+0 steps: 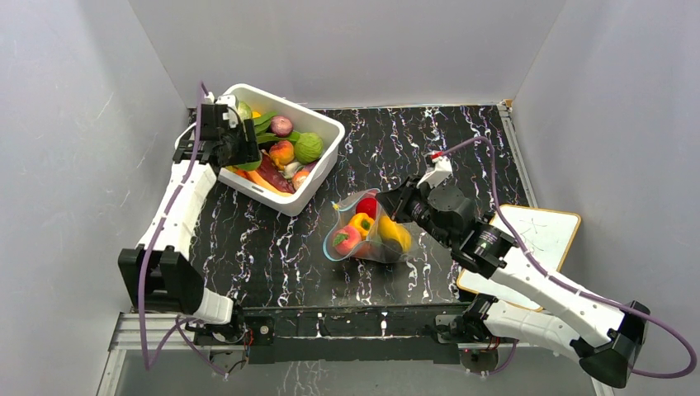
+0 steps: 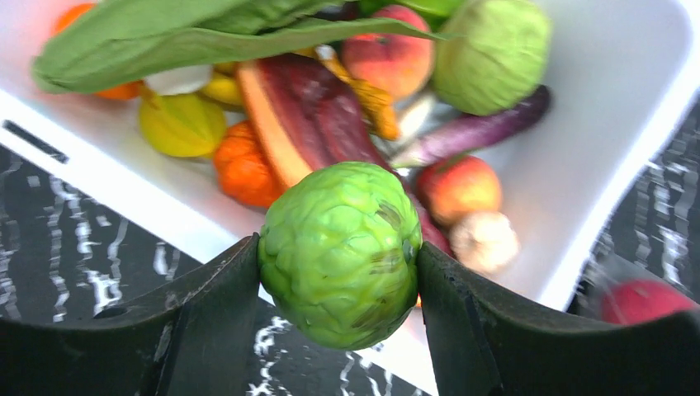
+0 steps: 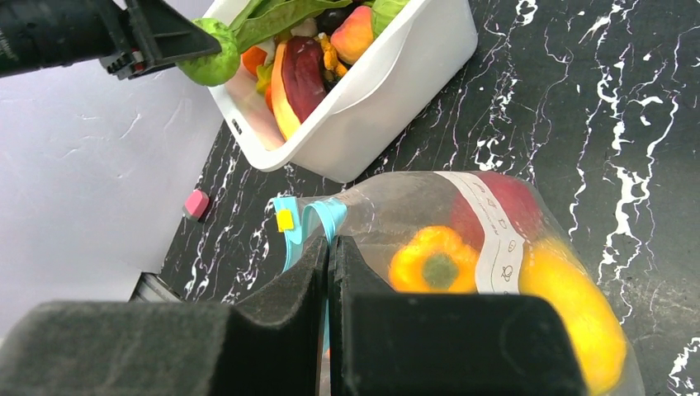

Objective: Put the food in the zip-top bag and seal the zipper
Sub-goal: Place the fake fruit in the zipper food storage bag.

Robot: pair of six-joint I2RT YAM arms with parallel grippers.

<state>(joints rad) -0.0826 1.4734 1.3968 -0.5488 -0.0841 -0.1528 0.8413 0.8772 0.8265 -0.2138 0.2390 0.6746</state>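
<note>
While the left gripper (image 2: pixel 337 285) pinches a bumpy green toy fruit (image 2: pixel 334 235) between its two dark fingers, it hangs above the left rim of a white tub (image 1: pixel 307 195) at the far left of a black marbled table (image 1: pixel 272 247). More toy food lies in the tub: a long green leaf (image 2: pixel 182 37), a peach (image 2: pixel 390 56), a pale green cabbage (image 2: pixel 494 51), a purple piece (image 2: pixel 479 128) and orange pieces.

Right of the tub, near the table's middle, lies the zip-top bag (image 1: pixel 371 235), clear and crinkly. Inside it are a yellow pepper (image 3: pixel 433 260), a red piece (image 3: pixel 513 202), a long yellow piece (image 3: pixel 578 326) and a pink-red fruit (image 1: pixel 347 239).

From the right, the right gripper (image 3: pixel 328 260) reaches in with its fingers pressed together on the bag's edge, right beside the light-blue zipper (image 3: pixel 318 216). A white board (image 1: pixel 541 235) lies at the table's right edge.
</note>
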